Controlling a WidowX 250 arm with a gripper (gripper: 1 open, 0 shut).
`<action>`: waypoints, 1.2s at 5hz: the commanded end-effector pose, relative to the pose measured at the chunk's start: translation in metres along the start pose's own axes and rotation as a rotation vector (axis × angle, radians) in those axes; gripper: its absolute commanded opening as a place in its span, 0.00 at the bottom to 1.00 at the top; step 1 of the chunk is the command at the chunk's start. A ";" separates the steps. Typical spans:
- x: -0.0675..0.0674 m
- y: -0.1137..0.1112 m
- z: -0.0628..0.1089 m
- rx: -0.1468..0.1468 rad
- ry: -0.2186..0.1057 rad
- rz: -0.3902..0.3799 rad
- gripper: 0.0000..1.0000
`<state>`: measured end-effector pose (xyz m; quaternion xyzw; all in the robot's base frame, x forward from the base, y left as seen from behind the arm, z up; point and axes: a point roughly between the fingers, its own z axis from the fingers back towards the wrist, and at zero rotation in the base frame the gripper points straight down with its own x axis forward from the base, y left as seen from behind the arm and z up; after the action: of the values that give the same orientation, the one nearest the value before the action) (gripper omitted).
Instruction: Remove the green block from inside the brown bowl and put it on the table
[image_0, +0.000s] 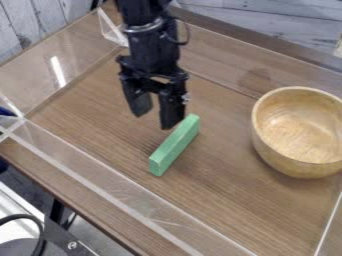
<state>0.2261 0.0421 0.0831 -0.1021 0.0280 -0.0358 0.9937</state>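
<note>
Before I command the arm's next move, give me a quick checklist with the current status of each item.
1. Green block out of the brown bowl: ok, it lies flat on the table, left of the bowl.
2. Bowl empty: ok, only its pale inside shows.
3. Gripper released: ok, jaws open, nothing between them.
4. Gripper clear of the block: cannot tell, the fingertips sit just above its upper end in this single view.
5. Block away from the acrylic walls: ok, it rests mid-table.
6. Bowl upright and undisturbed: ok, it stands level near the right edge.
</note>
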 end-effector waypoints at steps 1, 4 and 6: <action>0.004 -0.004 0.017 -0.021 -0.107 0.141 1.00; 0.014 -0.006 0.007 0.102 -0.111 0.149 1.00; 0.018 -0.014 0.007 0.106 -0.095 0.115 0.00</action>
<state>0.2326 0.0263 0.0796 -0.0552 0.0115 0.0278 0.9980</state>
